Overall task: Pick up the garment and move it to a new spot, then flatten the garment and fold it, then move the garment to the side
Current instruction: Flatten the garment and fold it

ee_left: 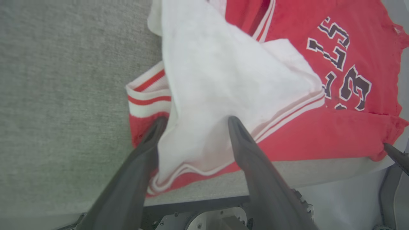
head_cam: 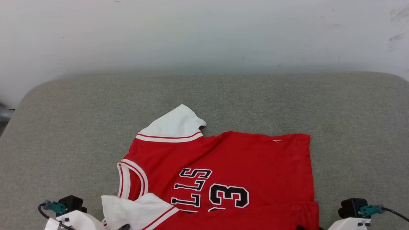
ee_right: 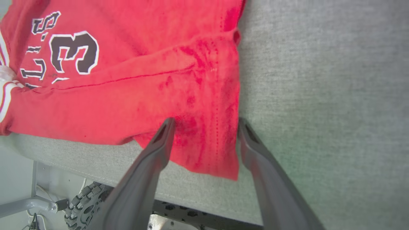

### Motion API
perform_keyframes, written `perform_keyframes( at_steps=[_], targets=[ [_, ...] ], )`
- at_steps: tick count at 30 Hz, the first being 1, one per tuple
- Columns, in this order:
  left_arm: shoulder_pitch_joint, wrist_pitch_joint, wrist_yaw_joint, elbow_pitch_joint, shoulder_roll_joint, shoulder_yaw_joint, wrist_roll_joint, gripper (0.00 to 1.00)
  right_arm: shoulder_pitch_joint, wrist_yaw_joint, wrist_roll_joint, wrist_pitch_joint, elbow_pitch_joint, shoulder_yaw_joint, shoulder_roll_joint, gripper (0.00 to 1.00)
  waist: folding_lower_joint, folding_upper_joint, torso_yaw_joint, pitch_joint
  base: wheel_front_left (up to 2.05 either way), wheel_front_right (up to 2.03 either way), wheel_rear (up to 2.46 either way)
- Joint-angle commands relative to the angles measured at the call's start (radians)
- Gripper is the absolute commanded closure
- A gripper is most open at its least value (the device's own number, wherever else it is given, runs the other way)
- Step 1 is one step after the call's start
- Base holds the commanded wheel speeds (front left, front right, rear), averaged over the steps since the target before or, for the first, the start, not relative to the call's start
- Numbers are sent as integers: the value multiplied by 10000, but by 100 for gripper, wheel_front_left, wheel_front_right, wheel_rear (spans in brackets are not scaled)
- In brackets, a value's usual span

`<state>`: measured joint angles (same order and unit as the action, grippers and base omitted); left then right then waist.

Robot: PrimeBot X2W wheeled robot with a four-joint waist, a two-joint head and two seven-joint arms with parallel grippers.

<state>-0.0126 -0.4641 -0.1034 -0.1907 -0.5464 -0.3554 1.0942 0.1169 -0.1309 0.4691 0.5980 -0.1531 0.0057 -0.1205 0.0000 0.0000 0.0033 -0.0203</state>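
Red, white-sleeved garment (head_cam: 255, 159), black 23

A grey fabric-covered bench (head_cam: 64, 127) with rounded corners lies at 6 o'clock. A plain white wall (head_cam: 204, 32) rises at 12 o'clock, with dark scuffs (head_cam: 396, 40) toward 2 o'clock.

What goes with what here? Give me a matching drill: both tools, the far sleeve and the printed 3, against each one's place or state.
Column one
1. left tool
2. right tool
3. far sleeve
4. number 3

Column two
A. white, lying on the grey pad, pointing away from the robot
B. open, fingers on either side of the red hem corner
C. open, fingers on either side of the near sleeve
D. black with a white outline, on the red front

Pairs: 1-C, 2-B, 3-A, 4-D
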Motion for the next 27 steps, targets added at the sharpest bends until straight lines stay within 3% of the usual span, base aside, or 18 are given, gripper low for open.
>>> perform_keyframes(
  at_steps=[1,8,16,22,27],
  targets=[
    [185,131,89,-113,-11,24,-111,0,-30,5,86,-369,-3,52,-12,0,0,0,-47,21,0,0,0],
    [594,1024,45,-143,-264,43,-979,0,-273,5,-370,-2592,428,37,-63,0,0,0,-112,68,0,0,0],
    [1712,3188,-270,202,-364,378,-2483,0,-790,5,-1633,-5016,1095,-487,494,0,0,0,-267,-388,0,0,0],
    [3156,4692,-29,88,-45,522,-3218,0,-1383,5,-2487,-5809,1844,-742,664,0,0,0,-347,-1342,0,0,0],
    [4369,5240,225,-365,226,340,-3605,0,-1906,5,-2907,-5988,2401,-591,702,0,0,0,-590,-2165,0,0,0]
  ],
)
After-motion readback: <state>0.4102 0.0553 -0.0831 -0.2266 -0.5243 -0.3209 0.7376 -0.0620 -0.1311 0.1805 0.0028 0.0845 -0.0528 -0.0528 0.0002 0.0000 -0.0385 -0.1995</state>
